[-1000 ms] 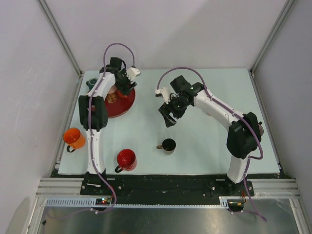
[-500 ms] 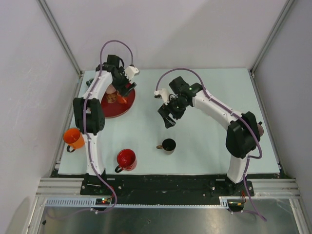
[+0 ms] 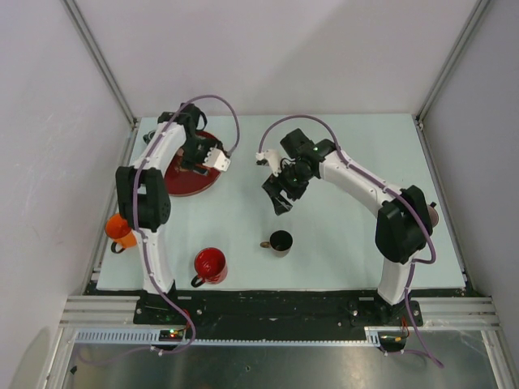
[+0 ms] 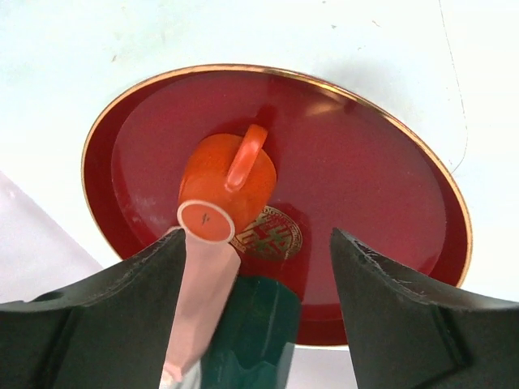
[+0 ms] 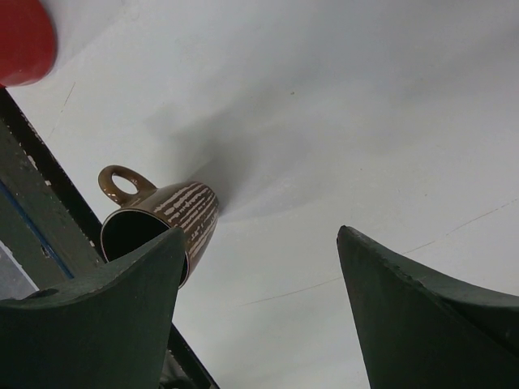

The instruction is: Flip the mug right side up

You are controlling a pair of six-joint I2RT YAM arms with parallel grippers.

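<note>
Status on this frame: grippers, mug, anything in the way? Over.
Left gripper open, empty, over red plate. Right gripper open, empty. Orange mug on plate, base up, not righted. Pink cup and green cup close beside it.

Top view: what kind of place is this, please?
Probably a robot lab cell, not a kitchen: two arms bolted to a rail, bare walls in a metal frame, mugs set out on a table.

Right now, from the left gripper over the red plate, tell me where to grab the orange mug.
Grip the orange mug across its body, likely coming down from above with the open left gripper. Its base faces the gripper, its handle points to the far side, and a pink item and green item crowd the near side.
</note>
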